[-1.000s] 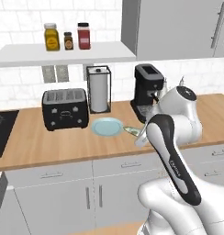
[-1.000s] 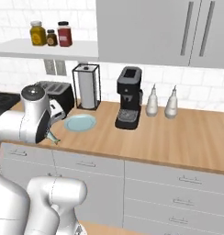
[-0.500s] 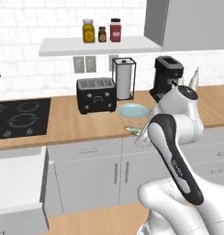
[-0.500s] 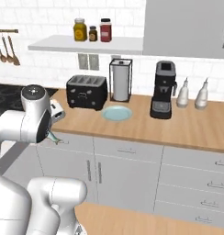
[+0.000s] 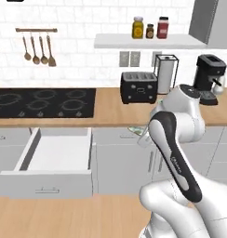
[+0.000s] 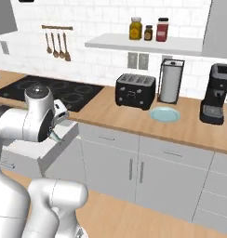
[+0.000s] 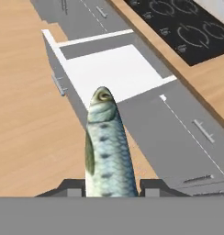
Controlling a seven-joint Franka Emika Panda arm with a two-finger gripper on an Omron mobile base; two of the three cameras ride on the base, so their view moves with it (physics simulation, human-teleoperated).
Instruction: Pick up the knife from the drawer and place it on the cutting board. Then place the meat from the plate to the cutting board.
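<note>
Meat [image 7: 107, 147], a fish clamped lengthwise in the claw [image 7: 109, 183], points toward the open drawer [image 7: 114, 71] beyond.

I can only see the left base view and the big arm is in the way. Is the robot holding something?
Observer: Yes. In the hand view the gripper is shut on a silvery-blue fish.
Operator: Is anything on the blue plate?
Observer: No. The right base view shows the plate bare, near the toaster.
Operator: Which way does the fish point?
Observer: In the hand view its head points towards the open drawer.
</note>
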